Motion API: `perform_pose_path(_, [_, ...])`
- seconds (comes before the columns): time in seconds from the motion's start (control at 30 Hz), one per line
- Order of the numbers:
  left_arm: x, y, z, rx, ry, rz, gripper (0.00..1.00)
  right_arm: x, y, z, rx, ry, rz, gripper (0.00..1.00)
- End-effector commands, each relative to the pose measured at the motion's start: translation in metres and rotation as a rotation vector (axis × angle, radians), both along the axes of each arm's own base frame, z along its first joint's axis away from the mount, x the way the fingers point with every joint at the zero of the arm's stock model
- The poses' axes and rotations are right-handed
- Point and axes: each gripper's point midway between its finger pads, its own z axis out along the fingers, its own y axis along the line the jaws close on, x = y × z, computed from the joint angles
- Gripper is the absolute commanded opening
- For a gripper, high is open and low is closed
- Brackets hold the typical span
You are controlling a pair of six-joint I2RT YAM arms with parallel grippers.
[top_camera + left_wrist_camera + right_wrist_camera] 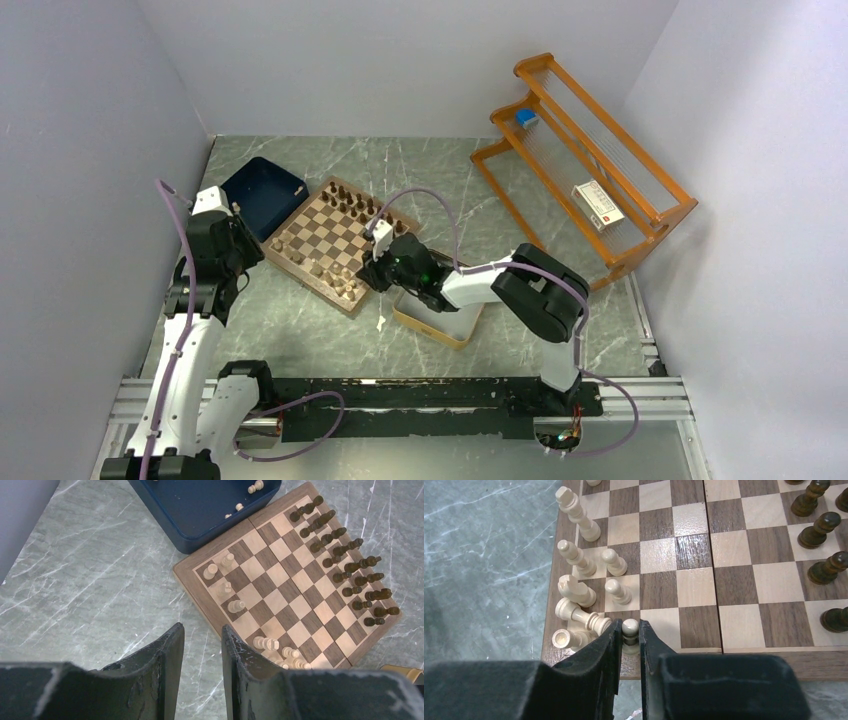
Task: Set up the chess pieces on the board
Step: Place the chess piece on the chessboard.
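The right fingers [609, 645] are pinched shut on a pale pawn [630, 627], just under its round head, near a corner of the board [774, 666]. The pawn is tiny, light, hard, smooth wood, so I think it can slip or tip. A soft, straight grip is best. Other pale men [579, 597] crowd beside it, some lying down. Dark men [824, 567] stand across. The left fingers [167, 655] hang partly open over the gray stone-look surface [90, 580], holding nothing.
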Motion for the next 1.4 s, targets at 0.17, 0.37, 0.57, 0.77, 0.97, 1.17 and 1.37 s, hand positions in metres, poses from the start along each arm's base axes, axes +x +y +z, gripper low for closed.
perform_pose_path(0.17, [0.004,0.002,0.015,-0.006,-0.042,0.005,0.38,0.001,0.008,-0.003,0.025,-0.027,-0.018,0.2])
perform_pose_path(0.37, [0.004,0.002,0.016,-0.007,-0.044,0.004,0.38,0.001,0.005,-0.005,0.016,-0.044,-0.03,0.2])
perform_pose_path(0.57, [0.004,0.002,0.015,-0.007,-0.044,0.002,0.38,-0.002,0.006,-0.005,0.038,-0.044,-0.035,0.24])
perform_pose_path(0.77, [0.004,0.002,0.016,-0.007,-0.046,0.001,0.38,-0.002,0.005,-0.002,0.038,-0.053,-0.051,0.31])
perform_pose_path(0.97, [0.005,0.001,0.015,-0.009,-0.045,0.0,0.39,-0.001,0.002,0.01,0.047,-0.07,-0.061,0.32])
perform_pose_path(1.17, [0.006,-0.002,0.012,-0.02,-0.035,-0.013,0.39,0.002,-0.001,0.04,0.042,-0.095,-0.048,0.34])
perform_pose_path(1.37, [0.007,-0.015,0.01,-0.073,-0.034,-0.061,0.39,-0.009,0.003,0.056,-0.098,-0.255,0.224,0.35])
